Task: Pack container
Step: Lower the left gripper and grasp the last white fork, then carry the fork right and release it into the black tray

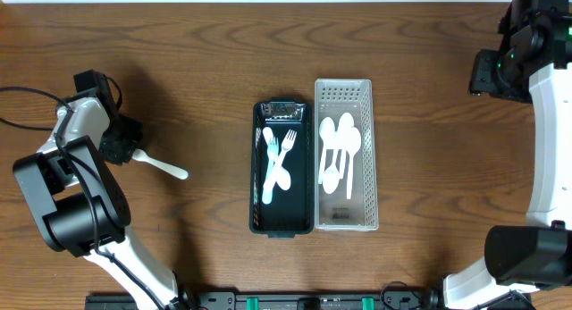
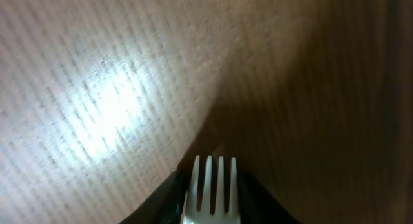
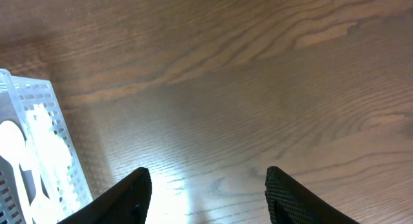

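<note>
Left gripper (image 1: 123,142) sits at the left side of the wooden table (image 1: 206,51), well apart from both containers. Its jaws are pinched on a white plastic fork (image 1: 165,166). In the left wrist view the four tines stick out between the two dark fingers (image 2: 161,199), close above the wood grain. From overhead, the free end of the fork points right and slightly toward the near edge, in the direction of the containers. I cannot tell whether that end rests on the table or hangs just above it. The black tray (image 1: 256,189) lies at table centre with its long axis running front to back, and it holds a few white forks (image 1: 277,158) lying roughly lengthwise, partly crossed. Just beside it on the right, side by side along their long walls, stands the white perforated basket (image 1: 369,180) with several white spoons (image 1: 340,149) inside, most bowls toward the far end. Whether the two walls touch I cannot make out. Right gripper (image 3: 208,185) is at the far right, well away from the basket. Its jaws are spread, with only bare table visible between the fingers (image 3: 132,193). One corner of the basket shows at the left edge of the right wrist view.
</note>
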Robot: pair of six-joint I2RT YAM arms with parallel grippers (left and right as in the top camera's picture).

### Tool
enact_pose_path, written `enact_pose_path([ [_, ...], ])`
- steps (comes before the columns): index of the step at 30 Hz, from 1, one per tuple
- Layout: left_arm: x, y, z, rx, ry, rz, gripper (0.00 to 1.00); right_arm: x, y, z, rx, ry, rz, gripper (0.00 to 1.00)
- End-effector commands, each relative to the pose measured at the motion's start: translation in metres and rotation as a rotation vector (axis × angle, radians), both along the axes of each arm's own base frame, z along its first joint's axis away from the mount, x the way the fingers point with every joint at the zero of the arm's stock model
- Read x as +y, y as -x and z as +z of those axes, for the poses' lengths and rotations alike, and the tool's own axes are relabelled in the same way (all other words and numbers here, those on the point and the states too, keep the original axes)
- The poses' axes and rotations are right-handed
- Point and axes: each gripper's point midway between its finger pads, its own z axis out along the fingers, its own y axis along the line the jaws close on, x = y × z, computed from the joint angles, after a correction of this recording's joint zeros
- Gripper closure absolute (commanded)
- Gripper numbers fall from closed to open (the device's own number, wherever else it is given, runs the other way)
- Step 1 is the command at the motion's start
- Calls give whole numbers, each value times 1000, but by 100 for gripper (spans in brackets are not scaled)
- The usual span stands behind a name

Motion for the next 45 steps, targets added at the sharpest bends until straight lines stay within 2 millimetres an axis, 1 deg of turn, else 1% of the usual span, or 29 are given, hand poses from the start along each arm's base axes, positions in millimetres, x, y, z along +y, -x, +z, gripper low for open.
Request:
enact_pose_path([
  [1, -15, 42, -39, 182, 63, -18, 69, -4, 1, 2, -8, 9, -15, 40],
  [5, -19, 48, -38, 207, 84, -17, 66, -4, -1, 3, -17, 10, -15, 40],
  [7, -25, 48, -38, 202, 116, -17, 62, -4, -3, 4, -22, 10, -15, 40],
  [11, -32, 47, -38, 199, 137, -24, 61, -4, -3, 4, -25, 10, -15, 40],
  [12, -33, 46, -38, 199, 137, -29, 55, -4, -3, 4, -25, 10, -15, 41],
  [14, -37, 45, -38, 200, 136, -40, 50, -4, -3, 4, -24, 10, -15, 40],
  [19, -48, 44, -38, 213, 136, -74, 48, -4, -2, 4, -22, 10, -15, 41],
  [22, -51, 39, -38, 201, 130, -87, 48, -4, -3, 4, -22, 10, -15, 40],
  [27, -50, 35, -39, 185, 124, -88, 50, -4, -2, 3, -19, 10, -15, 40],
  [29, -50, 35, -39, 184, 124, -88, 54, -4, -1, 3, -15, 9, -15, 40],
  [35, -48, 30, -40, 164, 117, -89, 55, -4, -1, 3, -15, 9, -15, 41],
  [39, -47, 28, -40, 154, 113, -90, 64, -4, -1, 3, -15, 9, -15, 40],
  [44, -46, 24, -40, 141, 108, -90, 72, -4, -1, 3, -14, 9, -15, 40],
  [45, -46, 24, -40, 138, 106, -91, 73, -4, -1, 3, -15, 9, -16, 41],
])
